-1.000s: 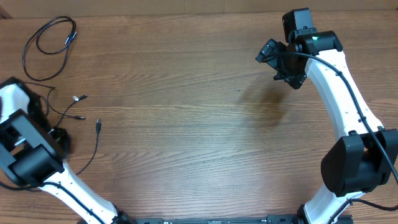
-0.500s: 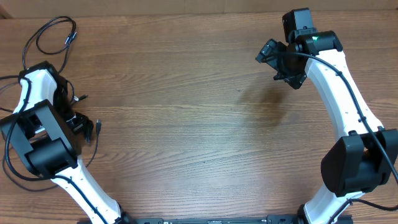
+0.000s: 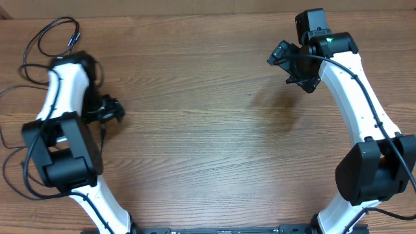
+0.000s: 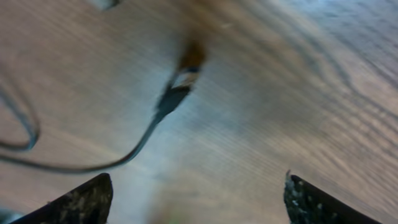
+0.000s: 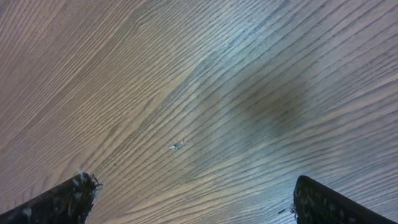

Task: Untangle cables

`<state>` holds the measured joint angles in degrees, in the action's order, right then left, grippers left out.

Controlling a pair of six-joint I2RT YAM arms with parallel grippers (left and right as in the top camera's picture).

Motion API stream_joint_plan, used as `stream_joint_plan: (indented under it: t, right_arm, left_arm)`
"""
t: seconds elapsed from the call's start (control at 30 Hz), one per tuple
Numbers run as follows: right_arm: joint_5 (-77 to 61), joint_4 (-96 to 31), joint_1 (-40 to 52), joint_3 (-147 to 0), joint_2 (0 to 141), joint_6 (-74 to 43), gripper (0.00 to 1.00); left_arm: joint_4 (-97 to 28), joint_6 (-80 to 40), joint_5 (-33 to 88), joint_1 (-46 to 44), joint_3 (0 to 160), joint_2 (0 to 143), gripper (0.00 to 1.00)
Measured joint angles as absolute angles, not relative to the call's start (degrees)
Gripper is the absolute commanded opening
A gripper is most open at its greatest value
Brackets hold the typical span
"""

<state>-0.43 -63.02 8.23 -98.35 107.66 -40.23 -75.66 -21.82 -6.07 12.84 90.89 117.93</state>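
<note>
- Your left gripper is just right of the left arm, jaws wide, holding nothing.
- Cables are looped beyond that arm, with more strands to its left.
- One plug lies ahead of the fingertips.
- Right gripper is far right of that arm: wide, empty.

This looks like a robot lab: a wood-grain table with a white left arm and right arm mounted at its near edge.

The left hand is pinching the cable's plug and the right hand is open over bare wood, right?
No. The left hand is open too, pinching nothing; the plug lies on the wood ahead of it, as the left wrist view shows. The right hand is open over bare wood.
</note>
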Motion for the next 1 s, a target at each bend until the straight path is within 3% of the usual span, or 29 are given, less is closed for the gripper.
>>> stream_joint_plan:
  t: [0.27, 0.37, 0.53, 0.7, 1.0]
  right_arm:
    - [-0.4, -63.0, 8.2, -98.3, 107.7, -40.2, 1.00]
    - [-0.4, -63.0, 8.2, -98.3, 107.7, -40.2, 1.00]
    - [-0.4, -63.0, 8.2, -98.3, 107.7, -40.2, 1.00]
    - [-0.4, -63.0, 8.2, -98.3, 107.7, -40.2, 1.00]
    - [-0.4, -63.0, 8.2, -98.3, 107.7, -40.2, 1.00]
  left_arm:
    - [-66.7, -20.9, -12.8, 11.2, 84.8, 117.9, 0.94]
    - [-63.9, -20.8, -13.4, 11.7, 83.2, 117.9, 0.89]
    - [-59.3, -20.8, -13.1, 12.1, 80.4, 117.4, 0.75]
    - [-55.5, -20.6, -12.3, 12.1, 78.3, 116.4, 0.47]
    - [-55.1, -21.1, -11.6, 12.8, 77.6, 116.3, 0.26]
